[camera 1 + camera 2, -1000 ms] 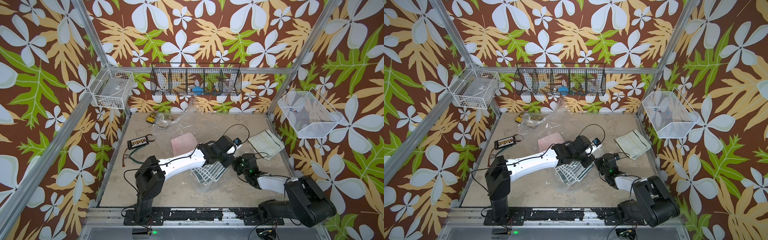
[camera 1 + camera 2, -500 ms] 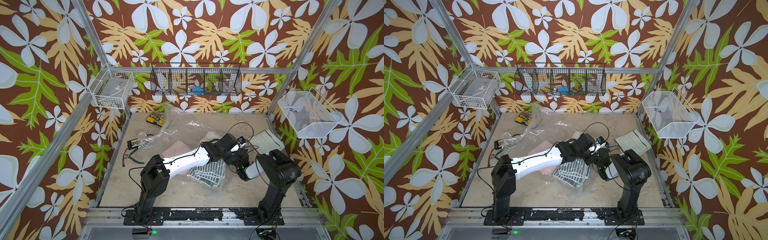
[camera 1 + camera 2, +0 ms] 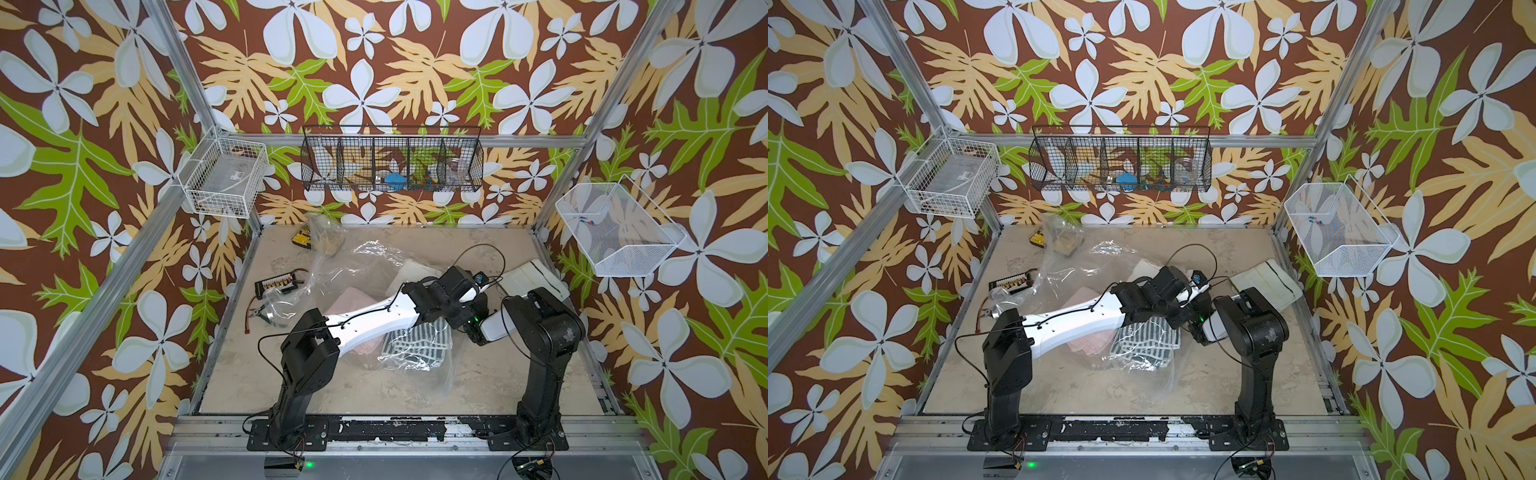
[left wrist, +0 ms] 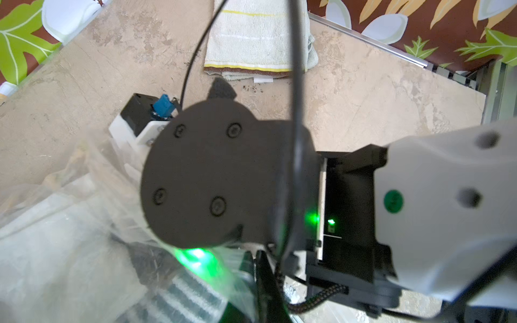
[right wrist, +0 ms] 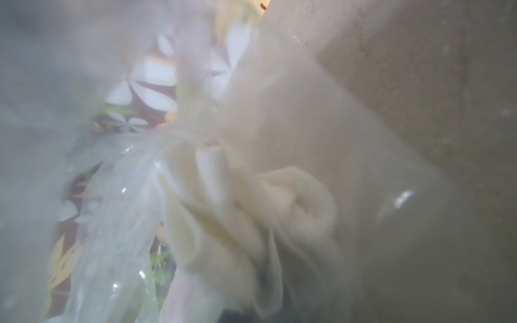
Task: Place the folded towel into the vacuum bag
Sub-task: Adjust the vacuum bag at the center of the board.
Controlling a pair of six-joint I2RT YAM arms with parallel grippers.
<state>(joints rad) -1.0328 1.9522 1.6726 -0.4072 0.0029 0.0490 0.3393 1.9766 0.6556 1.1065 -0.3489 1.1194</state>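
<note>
Vacuum bag point(image 3: 357, 259), clear crinkled plastic, lay spread across the middle of the counter point(image 3: 478, 386), its far end heaped toward the rear left corner. Striped towel point(image 3: 419, 343), green and white, sat under the plastic at the near end, with a pink towel point(image 3: 365, 345) just beside it on the left. Cream towel point(image 5: 251, 209), bunched, showed through the film in the right wrist view. Folded towel point(image 3: 536, 278), pale with a dark band, lay on bare counter at the right rear, outside the bag. Left arm point(image 3: 374, 320) and right arm point(image 3: 544, 328) met over the bag, above the striped towel. Left jaws were almost shut. Right jaws were hidden beneath the wrists, so their state could not be told.
</note>
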